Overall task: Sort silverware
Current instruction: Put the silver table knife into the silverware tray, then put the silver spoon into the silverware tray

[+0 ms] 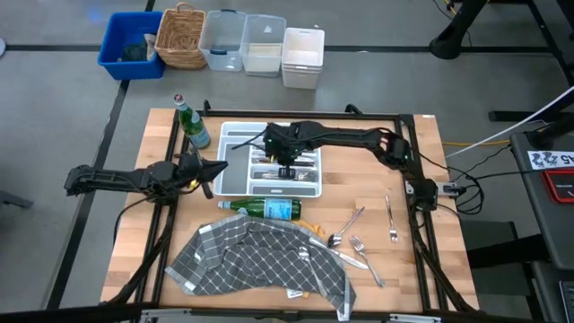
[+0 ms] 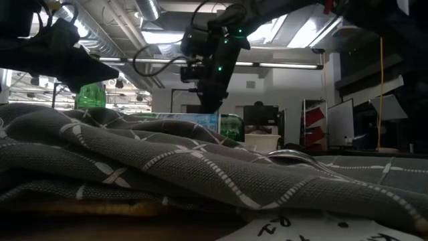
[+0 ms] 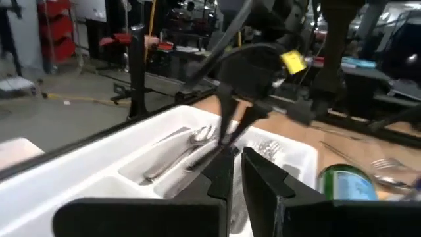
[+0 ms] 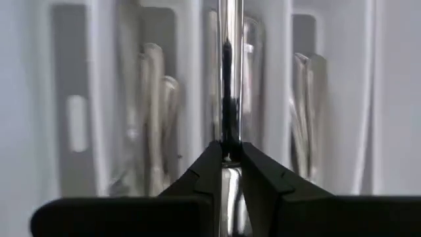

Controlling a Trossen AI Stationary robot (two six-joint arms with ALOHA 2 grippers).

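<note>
Only the right wrist view shows what the right pincer (image 4: 227, 158) grasps: a slim shiny silver metal piece of silverware (image 4: 229, 79), type unclear, above the white compartmented plastic tray (image 1: 235, 184). Beside this tray the left pincer (image 1: 212, 170) is clenched, empty. More silverware (image 1: 359, 244) lies on the wooden table (image 1: 448, 260), partly hidden by the grey checked cloth (image 1: 260, 260).

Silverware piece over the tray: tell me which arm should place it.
Right. The right claw is shut on a silverware piece directly above the white tray. The left claw, closed and empty, waits at the tray's left edge.
</note>
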